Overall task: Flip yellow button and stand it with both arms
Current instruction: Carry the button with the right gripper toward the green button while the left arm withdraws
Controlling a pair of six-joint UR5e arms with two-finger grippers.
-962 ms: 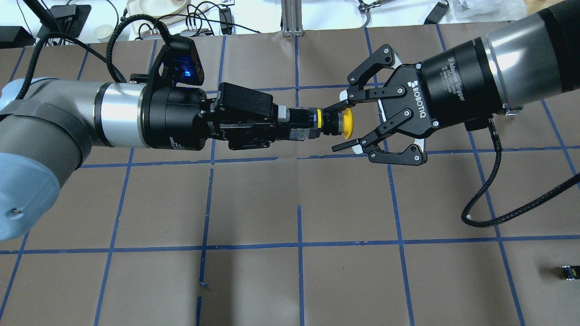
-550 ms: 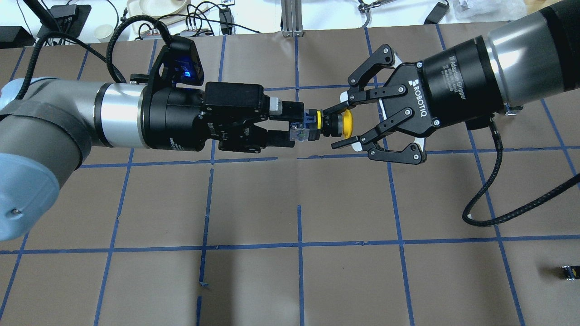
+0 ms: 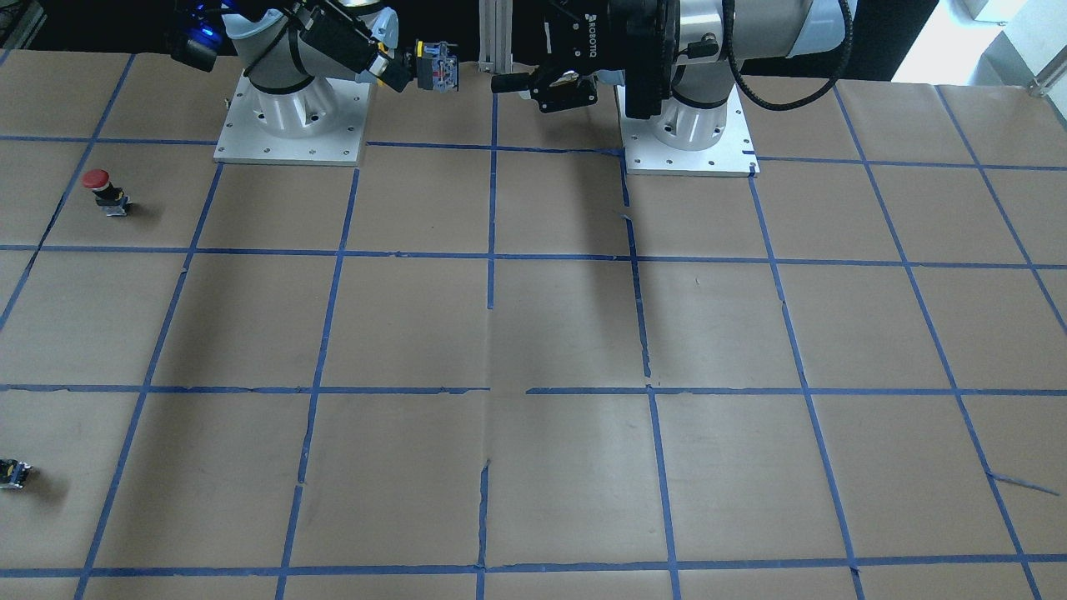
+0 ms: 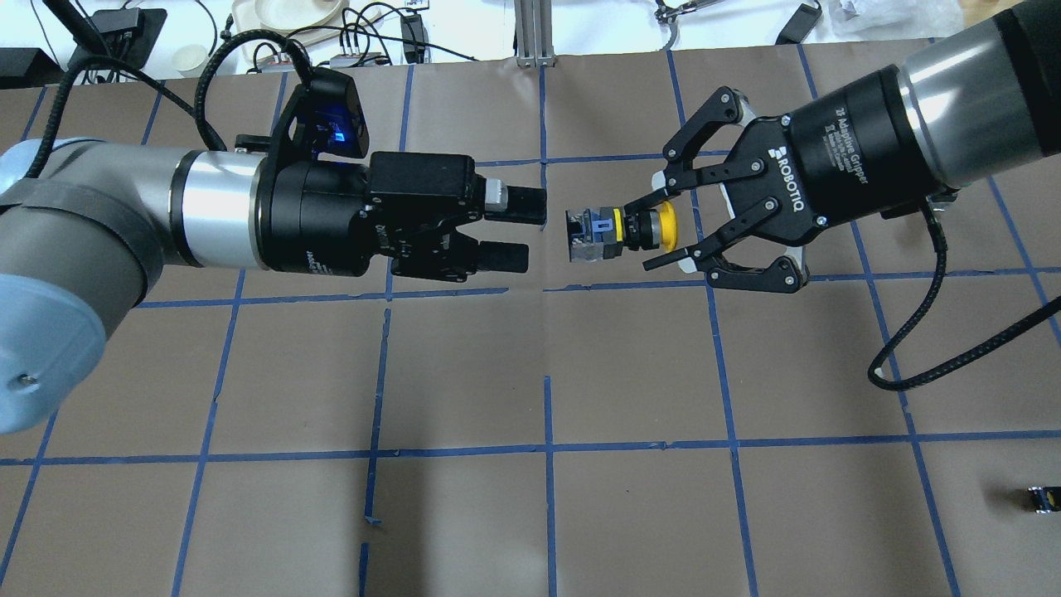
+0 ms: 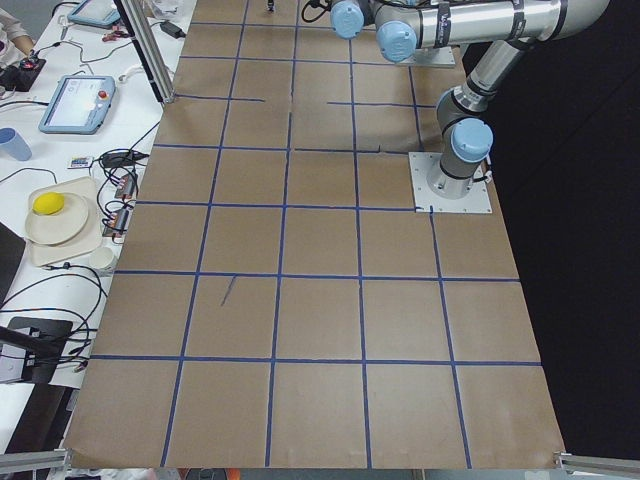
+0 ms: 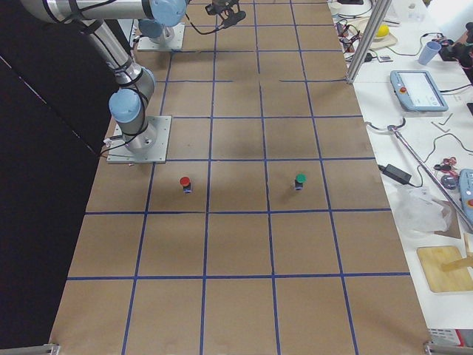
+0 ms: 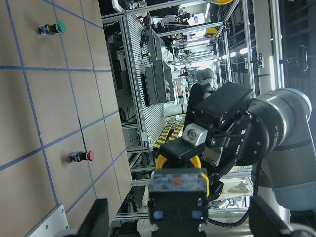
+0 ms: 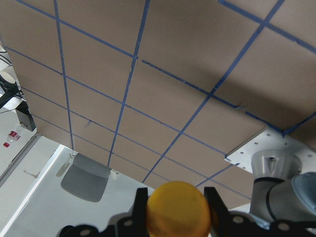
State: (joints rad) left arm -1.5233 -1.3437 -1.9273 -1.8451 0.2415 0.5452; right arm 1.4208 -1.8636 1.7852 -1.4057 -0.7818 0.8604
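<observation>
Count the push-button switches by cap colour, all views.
Yellow: 1, the yellow button, held in the jaws of the right gripper
Red: 1, the red button
Green: 1, the green button
Total: 3

The right gripper (image 4: 640, 234) is displaying "ROBOTIQ" on its palm, "2F Adaptive Gripper" running along the collar (image 4: 845, 157) behind it.
</observation>
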